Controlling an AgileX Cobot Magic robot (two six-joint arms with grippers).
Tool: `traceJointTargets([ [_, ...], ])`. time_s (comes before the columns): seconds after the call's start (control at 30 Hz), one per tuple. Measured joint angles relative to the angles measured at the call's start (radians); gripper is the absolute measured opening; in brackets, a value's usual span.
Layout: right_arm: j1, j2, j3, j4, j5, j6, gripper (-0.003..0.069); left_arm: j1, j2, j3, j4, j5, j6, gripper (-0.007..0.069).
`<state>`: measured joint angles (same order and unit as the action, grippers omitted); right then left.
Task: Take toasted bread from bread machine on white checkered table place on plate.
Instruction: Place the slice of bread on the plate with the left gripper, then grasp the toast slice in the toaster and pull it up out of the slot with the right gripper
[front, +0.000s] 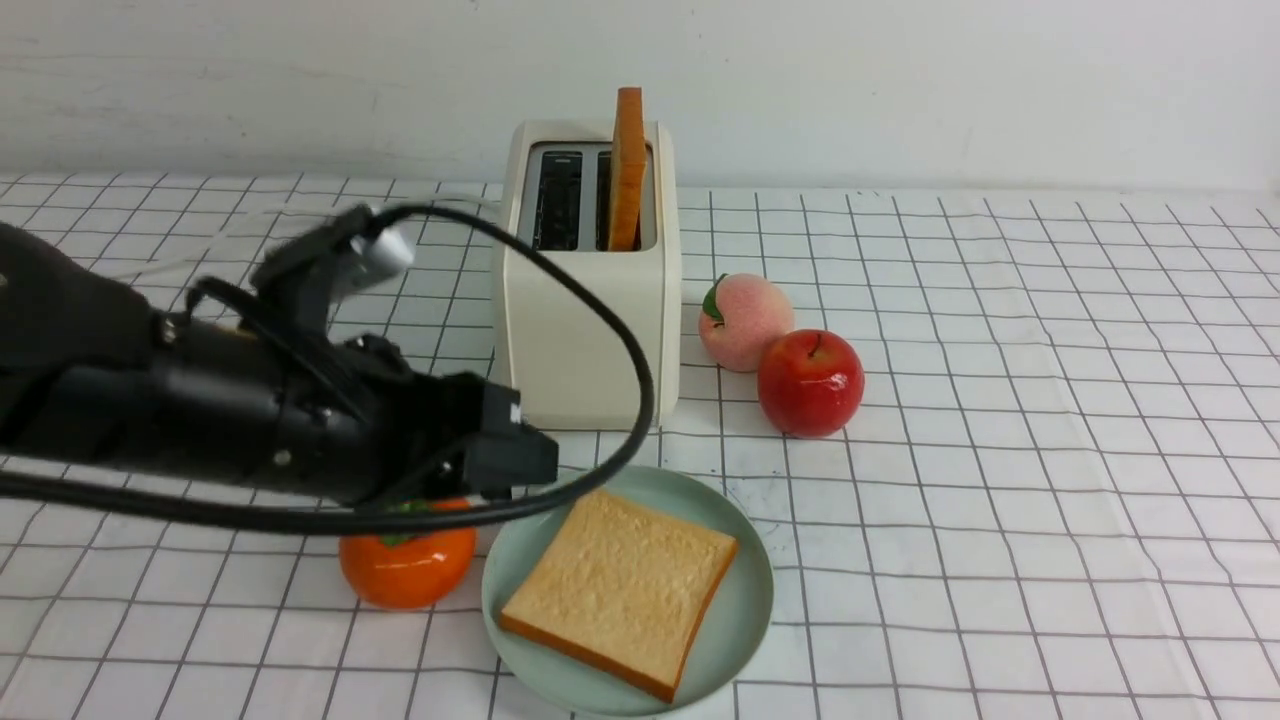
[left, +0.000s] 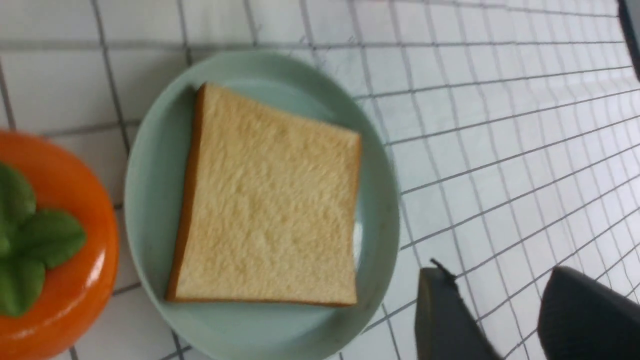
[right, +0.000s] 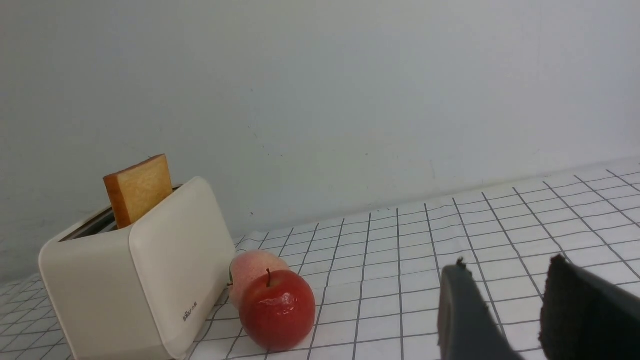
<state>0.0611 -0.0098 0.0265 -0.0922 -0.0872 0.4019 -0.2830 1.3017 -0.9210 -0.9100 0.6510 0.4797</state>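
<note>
The cream-white bread machine (front: 590, 320) stands at the back of the white checkered table (front: 1000, 500). One slice of toasted bread (front: 627, 165) stands upright in its right slot; the left slot is dark and empty. A second slice (front: 620, 590) lies flat on the mint-green plate (front: 745, 600) in front. My left gripper (front: 515, 455) hovers just off the plate's left rim, open and empty. In the left wrist view (left: 500, 285) it is beside the plate (left: 150, 165) and the slice (left: 270, 200). My right gripper (right: 505, 267) is open and empty, away from the toaster (right: 140, 280).
An orange persimmon (front: 405, 565) sits left of the plate, under my left arm. A peach (front: 745, 320) and a red apple (front: 810, 382) sit right of the toaster. The right arm does not show in the front view.
</note>
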Motion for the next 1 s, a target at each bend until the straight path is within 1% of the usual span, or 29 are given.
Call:
traceJointTargets([
  [0.1, 0.0, 0.0, 0.0, 0.0, -0.002, 0.0, 0.0241, 0.0, -0.083, -0.057, 0.076, 0.061, -0.003, 0.006],
  [0.13, 0.0, 0.0, 0.0, 0.0, -0.005, 0.0, 0.0241, 0.0, -0.124, -0.078, 0.114, 0.092, -0.003, 0.0012],
  [0.17, 0.0, 0.0, 0.0, 0.0, -0.01, 0.0, 0.0241, 0.0, -0.152, -0.086, 0.137, 0.115, -0.003, -0.0013],
  [0.2, 0.0, 0.0, 0.0, 0.0, -0.012, 0.0, 0.0241, 0.0, -0.152, -0.086, 0.137, 0.118, -0.004, -0.0013],
  [0.23, 0.0, 0.0, 0.0, 0.0, -0.021, 0.01, 0.0241, 0.0, -0.202, -0.088, 0.173, 0.132, -0.004, -0.0013],
  [0.33, 0.0, 0.0, 0.0, 0.009, -0.026, 0.076, 0.0236, 0.0, -0.259, -0.087, 0.207, 0.127, -0.01, -0.0013],
  [0.37, 0.0, 0.0, 0.0, 0.011, -0.028, 0.119, 0.023, 0.0, -0.28, -0.084, 0.217, 0.115, -0.016, -0.0013],
  [0.4, 0.0, 0.0, -0.005, 0.005, -0.012, 0.21, 0.0205, 0.0, -0.318, -0.074, 0.234, 0.085, -0.027, -0.0013],
  [0.43, 0.002, 0.003, -0.029, -0.019, 0.031, 0.276, 0.0172, 0.0, -0.35, -0.061, 0.251, 0.059, -0.041, -0.0013],
  [0.47, 0.009, 0.018, -0.055, -0.052, 0.066, 0.317, 0.0145, 0.0, -0.375, -0.048, 0.267, 0.039, -0.055, -0.0013],
  [0.5, 0.027, 0.048, -0.112, -0.093, 0.121, 0.37, 0.0099, 0.0, -0.398, -0.035, 0.288, 0.018, -0.076, -0.0013],
  [0.53, 0.046, 0.092, -0.158, -0.134, 0.16, 0.397, 0.0067, 0.0, -0.415, -0.029, 0.299, 0.009, -0.086, -0.0013],
  [0.57, 0.069, 0.122, -0.21, -0.158, 0.198, 0.418, 0.0036, 0.0, -0.43, -0.023, 0.312, -0.002, -0.098, -0.0013],
  [0.6, 0.113, 0.205, -0.293, -0.2, 0.265, 0.435, 0.0001, 0.0, -0.453, -0.015, 0.335, -0.019, -0.12, -0.0013],
  [0.67, 0.208, 0.324, -0.441, -0.227, 0.403, 0.428, -0.0016, 0.0, -0.474, -0.009, 0.373, -0.037, -0.147, -0.0013],
  [0.7, 0.252, 0.378, -0.5, -0.23, 0.467, 0.409, -0.0017, 0.0, -0.485, -0.008, 0.392, -0.04, -0.16, -0.0013],
  [0.73, 0.321, 0.476, -0.588, -0.229, 0.572, 0.369, -0.0017, 0.0, -0.496, -0.007, 0.422, -0.045, -0.184, -0.0013],
  [0.77, 0.356, 0.504, -0.631, -0.228, 0.626, 0.346, -0.0015, 0.0, -0.503, -0.007, 0.443, -0.047, -0.202, -0.0013],
  [0.9, 0.566, 0.779, -0.895, -0.214, 0.943, 0.223, -0.0002, 0.0, -0.568, 0.014, 0.537, -0.059, -0.296, -0.0013],
  [0.97, 0.631, 0.891, -1.001, -0.214, 1.032, 0.183, 0.0001, 0.0, -0.617, 0.048, 0.577, -0.082, -0.337, -0.0013],
  [1.0, 0.637, 0.903, -1.013, -0.214, 1.039, 0.178, 0.0001, 0.0, -0.632, 0.058, 0.587, -0.085, -0.342, -0.0013],
])
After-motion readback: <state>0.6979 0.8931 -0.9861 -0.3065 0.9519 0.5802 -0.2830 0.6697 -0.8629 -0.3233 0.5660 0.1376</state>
